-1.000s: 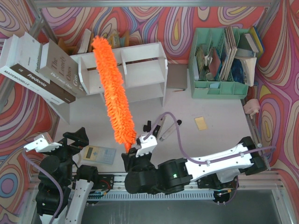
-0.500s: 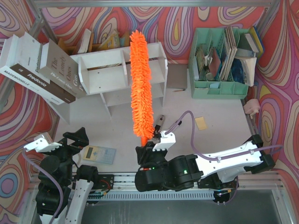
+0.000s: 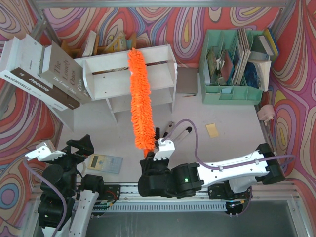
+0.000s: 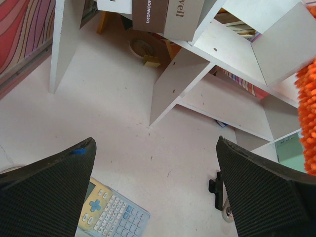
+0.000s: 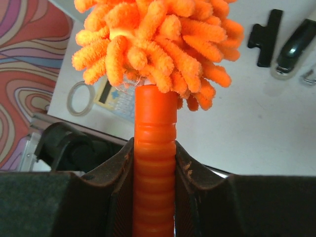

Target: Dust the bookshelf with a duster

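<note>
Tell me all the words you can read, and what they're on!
"MADEMOISELLE", "Fredonia": dark book spine, far left.
"The Lonely Ones": brown book beside it.
"vell" (cut off): tan book cover, left wrist view.
Calculator keys and organiser papers: too small to read.

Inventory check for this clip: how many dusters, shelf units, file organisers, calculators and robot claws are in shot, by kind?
duster: 1
bookshelf: 1
file organiser: 1
calculator: 1
claws: 2 (left claw, right claw)
Total: 6
</note>
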Controlling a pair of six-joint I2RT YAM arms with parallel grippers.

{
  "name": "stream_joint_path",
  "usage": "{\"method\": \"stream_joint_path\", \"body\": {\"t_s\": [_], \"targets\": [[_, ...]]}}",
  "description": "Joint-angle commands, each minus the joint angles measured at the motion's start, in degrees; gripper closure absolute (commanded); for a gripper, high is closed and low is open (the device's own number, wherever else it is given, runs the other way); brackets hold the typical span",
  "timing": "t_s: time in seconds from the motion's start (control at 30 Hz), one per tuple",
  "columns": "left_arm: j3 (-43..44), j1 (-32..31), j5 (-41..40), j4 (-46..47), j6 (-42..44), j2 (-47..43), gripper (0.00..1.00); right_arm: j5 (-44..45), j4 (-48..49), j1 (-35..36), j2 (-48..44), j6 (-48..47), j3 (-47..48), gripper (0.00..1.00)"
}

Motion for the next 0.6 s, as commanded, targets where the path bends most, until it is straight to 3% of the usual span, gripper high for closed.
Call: {"method": "stream_joint_path", "body": {"t_s": [0.0, 0.1, 0.57], "targets": [[-0.26, -0.44, 0.25, 0.31, -0.27, 0.31, 0.01, -0.08, 8.11, 0.15, 3.78, -11.43, 5.64, 1.00], [-0.27, -0.44, 0.19, 0.35, -0.30, 0.28, 0.01, 0.03, 6.32, 0.11, 4.50, -9.02, 6.00, 1.00], [-0.27, -0.44, 0.37, 0.40, -0.30, 0.31, 0.01, 5.47, -15.13, 0.04, -2.86, 21.49, -0.16, 1.00]]}}
